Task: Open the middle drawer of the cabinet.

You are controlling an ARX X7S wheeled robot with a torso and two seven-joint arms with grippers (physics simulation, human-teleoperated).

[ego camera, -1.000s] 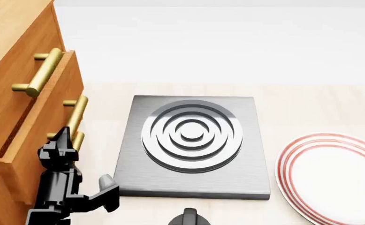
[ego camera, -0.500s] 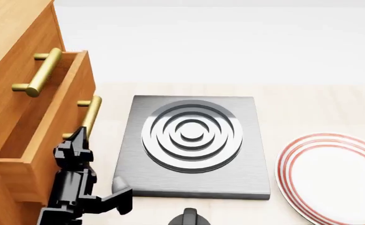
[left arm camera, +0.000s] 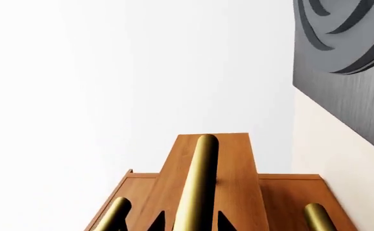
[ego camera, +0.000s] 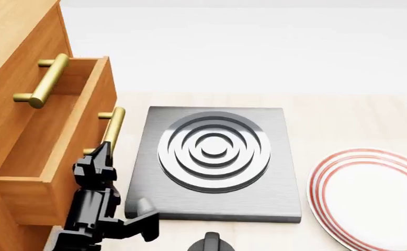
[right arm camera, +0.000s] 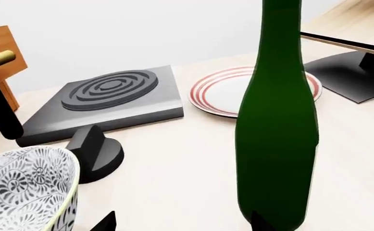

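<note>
Drawers: middle drawer (ego camera: 57,151) pulled out | cabinet (ego camera: 8,78): one | left hand (ego camera: 100,157) grips its handle (ego camera: 111,128)

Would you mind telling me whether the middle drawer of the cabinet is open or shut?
Open. The middle drawer juts out from the cabinet, its bare inside visible from above, and the left claw is at its brass handle.
</note>
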